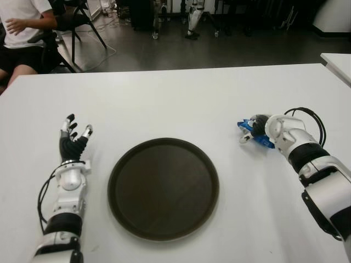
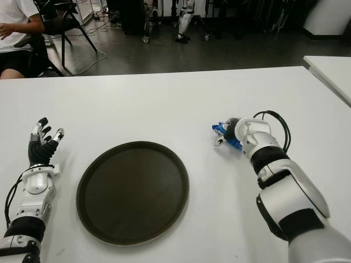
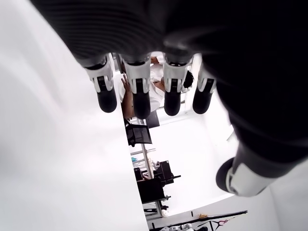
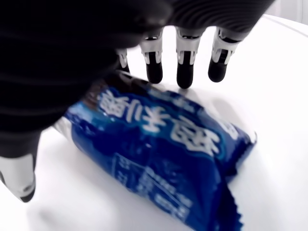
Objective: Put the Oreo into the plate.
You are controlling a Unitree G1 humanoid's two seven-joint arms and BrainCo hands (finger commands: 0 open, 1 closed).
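Lying flat | Oreo (image 4: 163, 159): crinkly blue pack, white lettering

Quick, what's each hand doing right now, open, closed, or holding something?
Left hand: open, fingers spread, holding nothing, left of the round dark brown plate.
Right hand: open over the blue Oreo packet, fingers extended, not yet closed on it.

Beyond the far edge of the broad white table (image 1: 181, 93): dark grey glossy floor (image 1: 219, 49), a seated person in a white shirt (image 1: 22, 27) on a black chair (image 1: 55, 49) at its far left corner, another white tabletop (image 1: 337, 63) off its right.
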